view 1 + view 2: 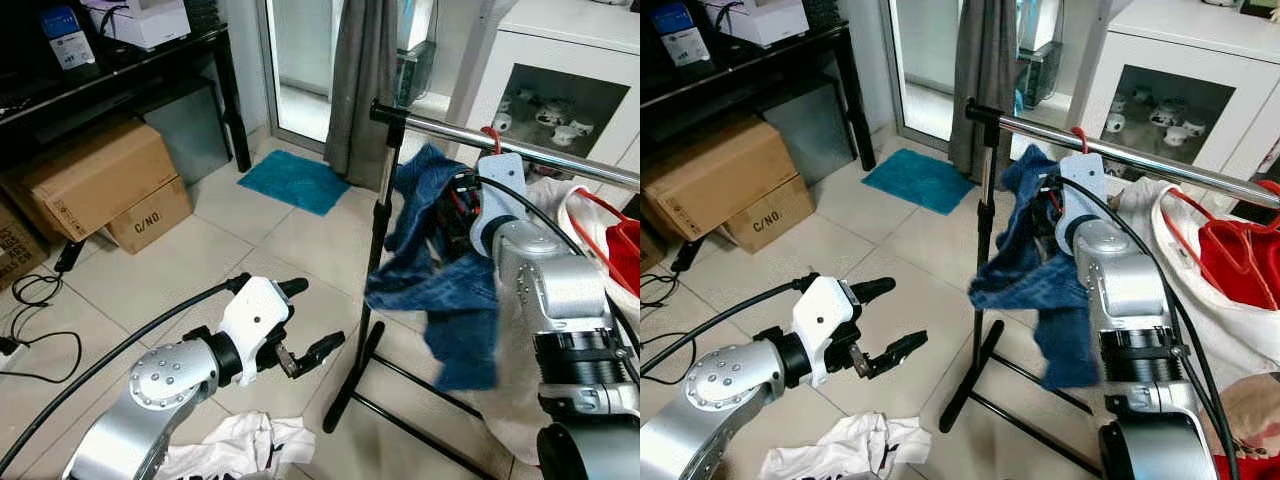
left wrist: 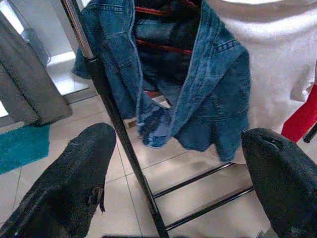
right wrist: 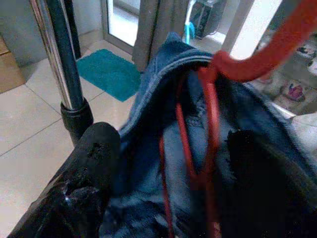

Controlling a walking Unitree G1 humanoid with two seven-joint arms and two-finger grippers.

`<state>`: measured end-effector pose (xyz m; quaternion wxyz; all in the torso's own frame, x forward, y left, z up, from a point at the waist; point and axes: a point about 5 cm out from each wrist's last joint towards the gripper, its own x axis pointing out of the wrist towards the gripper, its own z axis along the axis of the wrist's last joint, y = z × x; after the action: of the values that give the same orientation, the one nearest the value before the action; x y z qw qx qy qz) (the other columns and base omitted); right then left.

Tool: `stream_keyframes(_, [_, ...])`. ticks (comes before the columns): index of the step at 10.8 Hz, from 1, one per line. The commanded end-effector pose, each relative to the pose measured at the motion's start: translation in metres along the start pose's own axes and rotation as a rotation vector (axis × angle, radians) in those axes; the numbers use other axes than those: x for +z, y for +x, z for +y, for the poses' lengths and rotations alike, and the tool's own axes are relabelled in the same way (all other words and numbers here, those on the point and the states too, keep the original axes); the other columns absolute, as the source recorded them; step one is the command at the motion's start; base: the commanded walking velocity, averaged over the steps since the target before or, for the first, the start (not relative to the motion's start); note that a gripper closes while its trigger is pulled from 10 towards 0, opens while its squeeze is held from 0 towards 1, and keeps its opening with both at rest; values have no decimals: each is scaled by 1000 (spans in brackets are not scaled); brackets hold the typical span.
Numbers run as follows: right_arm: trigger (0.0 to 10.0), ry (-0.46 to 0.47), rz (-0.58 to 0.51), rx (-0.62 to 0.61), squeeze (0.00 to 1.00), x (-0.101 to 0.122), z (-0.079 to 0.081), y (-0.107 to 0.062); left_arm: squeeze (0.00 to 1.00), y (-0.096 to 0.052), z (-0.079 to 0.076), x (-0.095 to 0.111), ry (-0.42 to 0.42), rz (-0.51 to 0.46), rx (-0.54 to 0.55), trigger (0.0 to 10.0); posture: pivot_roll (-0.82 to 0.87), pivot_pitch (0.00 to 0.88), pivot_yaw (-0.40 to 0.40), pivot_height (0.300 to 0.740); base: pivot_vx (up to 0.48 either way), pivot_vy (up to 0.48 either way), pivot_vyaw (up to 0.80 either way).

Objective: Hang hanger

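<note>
The red hanger (image 3: 210,99), draped with a denim jacket (image 1: 1040,290), is seen at the chrome rail (image 1: 1160,165) of the clothes rack, a short way right of the rail's left end, where the black upright post (image 1: 980,260) meets it. Its red hook (image 1: 1077,136) is seen curling at rail level, just above the white back of the right gripper (image 3: 163,148); whether the hook is already seated over the rail or only held against it cannot be told.

The right gripper is raised to the rail, and its jaws are spread, with the hanger's red neck and wire arms lying between the two black fingers (image 3: 74,188). The wire is seen against the far finger in the right wrist view, but a firm hold cannot be confirmed.

The relation on which the coming move is judged to turn is hook to rail: the rail runs from far left to near right, and the hanger's long axis hangs roughly crosswise beneath it, with the jacket trailing down towards the tiled floor (image 1: 250,250). The hook would need to be settled over the top of the rail before the fingers are drawn clear.

The left gripper (image 1: 300,325) is held low and to the left of the post, well apart from the hanger, its jaws released and empty, pointed towards the jacket. The right arm is clearly the nearer. A white garment (image 1: 235,450) lies on the floor below the left arm, and a white shirt (image 2: 277,54) and a red garment (image 1: 1240,260) hang further right.
</note>
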<state>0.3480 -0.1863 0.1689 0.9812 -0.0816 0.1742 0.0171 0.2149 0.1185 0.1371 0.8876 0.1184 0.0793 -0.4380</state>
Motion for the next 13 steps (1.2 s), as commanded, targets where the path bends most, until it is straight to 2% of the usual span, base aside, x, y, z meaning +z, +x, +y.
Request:
stream_keyframes(1, [10000,-7,-31,8,0,8,3,3,0,2,0,1,8,3,-4,10000,-1,0,27,740,0,0,0])
stream_keyframes(3, [10000,-8,-31,-14,0,7,4,11,0,3,1,1,10,3,-8,10000,-2,0,30,740,0,0,0])
stream_keyframes(4, [8667,-9,-33,-19,0,7,3,14,0,3,0,1,12,3,-11,10000,-2,0,31,740,0,0,0])
stream_keyframes(5, [3882,-10,-34,-21,0,7,2,17,0,3,0,1,14,4,-14,10000,0,0,30,740,0,0,0])
stream_keyframes(6, [0,-11,-35,-20,0,6,0,18,0,3,0,2,15,4,-14,10000,2,0,30,740,0,0,0])
stream_keyframes(8, [0,-25,-28,-3,0,5,-5,17,0,2,0,2,18,5,-17,10000,4,0,29,740,0,0,0])
stream_keyframes(9, [2235,-40,-23,40,0,6,-6,15,0,2,-1,2,18,5,-20,10000,4,0,29,740,0,0,0])
stream_keyframes(10, [3373,-47,-18,72,0,6,-8,13,0,1,-1,2,18,5,-24,10000,4,0,29,740,0,0,0])
stream_keyframes(11, [3333,-53,-10,81,0,6,-13,12,0,1,-2,2,18,5,-29,10000,4,0,29,740,0,0,0])
stream_keyframes(12, [2392,-51,5,95,0,5,-14,12,0,2,-2,2,18,5,-32,10000,-3,0,31,740,0,0,0])
stream_keyframes(13, [0,-49,21,102,0,3,-14,13,0,3,-2,2,19,5,-33,10000,-6,0,31,740,0,0,0])
